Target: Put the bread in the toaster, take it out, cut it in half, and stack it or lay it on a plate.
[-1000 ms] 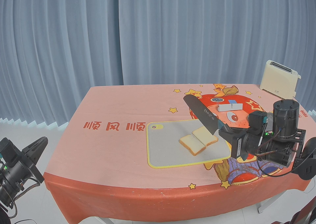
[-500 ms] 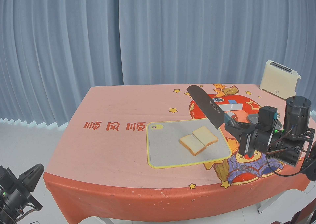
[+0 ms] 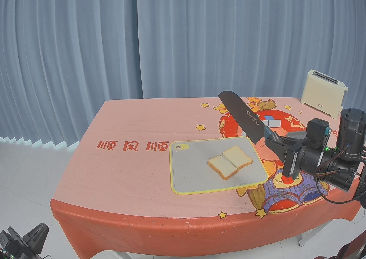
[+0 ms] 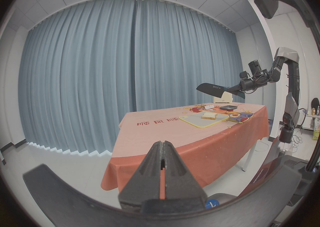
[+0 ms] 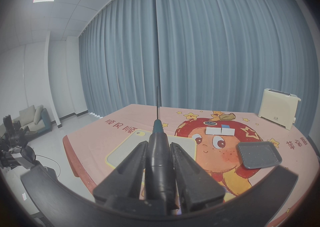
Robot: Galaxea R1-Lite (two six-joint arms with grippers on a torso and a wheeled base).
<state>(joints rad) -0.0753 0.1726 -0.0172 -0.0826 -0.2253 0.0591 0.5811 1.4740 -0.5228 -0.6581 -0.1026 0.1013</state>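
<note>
The right gripper (image 3: 277,144) is clamped on the handle of the knife (image 3: 244,116), its fingers (image 5: 133,167) pressed against either side. A second ago the dark blade hung over the far half of the bread; since then the arm has drawn back toward the robot's right and risen, so the blade now slants up over the tablecloth (image 3: 133,164) past the far right corner of the cutting board (image 3: 190,174), clear of the slices. The bread (image 3: 230,162) has not moved. It lies on the board in two halves, side by side and touching along the cut. The grey plate (image 5: 259,154) sits to the right of the board, and the toaster (image 3: 324,91) at the table's far right corner, slot up. The left gripper (image 4: 162,157) has sunk lower beside the table's near left corner, well away from the board, fingers pressed together on nothing.
</note>
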